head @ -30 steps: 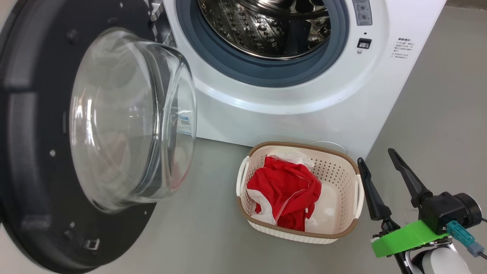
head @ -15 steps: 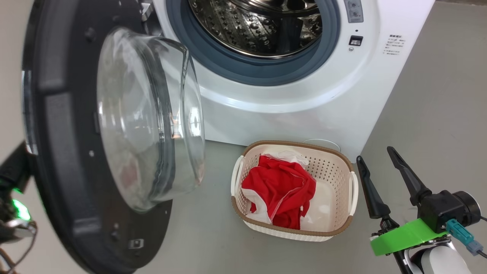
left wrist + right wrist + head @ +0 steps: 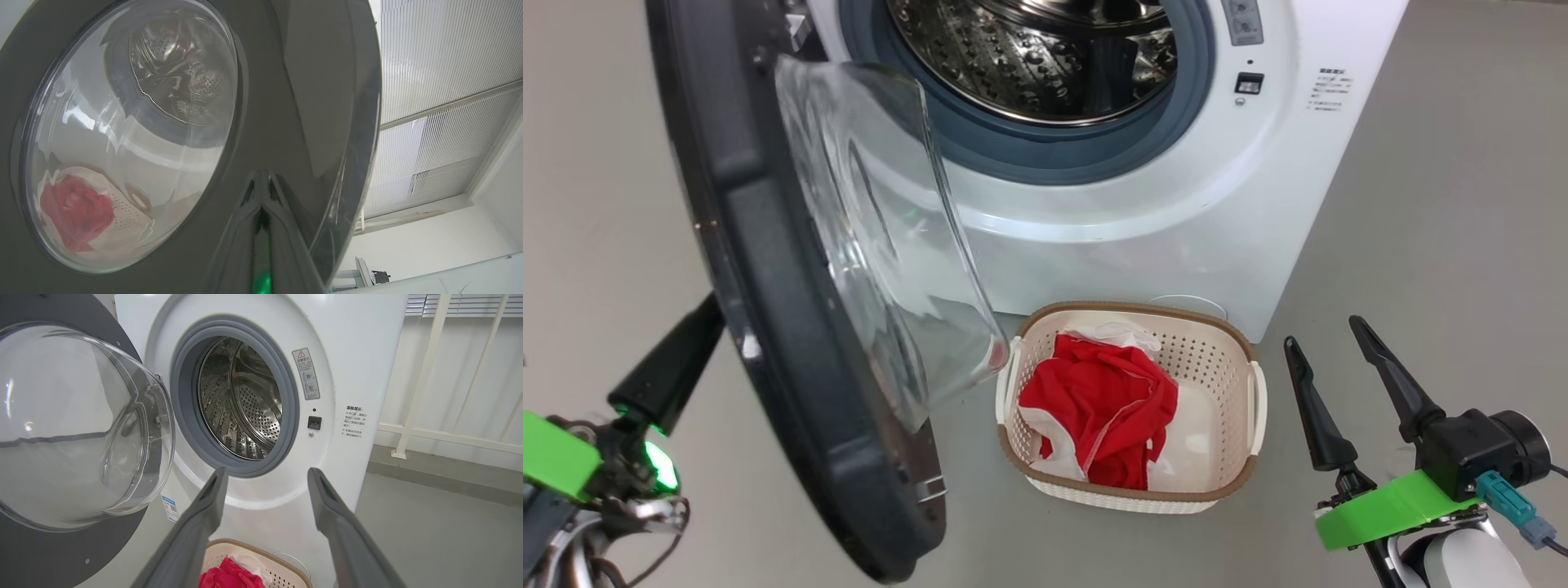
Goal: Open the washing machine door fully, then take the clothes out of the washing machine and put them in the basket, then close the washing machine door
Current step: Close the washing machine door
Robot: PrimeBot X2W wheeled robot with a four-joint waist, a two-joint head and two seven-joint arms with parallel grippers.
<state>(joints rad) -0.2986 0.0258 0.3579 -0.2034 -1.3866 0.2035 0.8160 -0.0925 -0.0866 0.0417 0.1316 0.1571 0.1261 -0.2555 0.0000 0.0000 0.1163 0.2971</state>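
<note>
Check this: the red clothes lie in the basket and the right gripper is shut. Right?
No. The right gripper is open, fingers spread, as the right wrist view shows. The red clothes do lie in the basket.

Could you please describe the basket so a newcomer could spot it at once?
Start at the big white washing machine. On the grey floor at its foot sits the basket, small, cream and perforated. Its brown rim and the red clothes inside mark it out.
</note>
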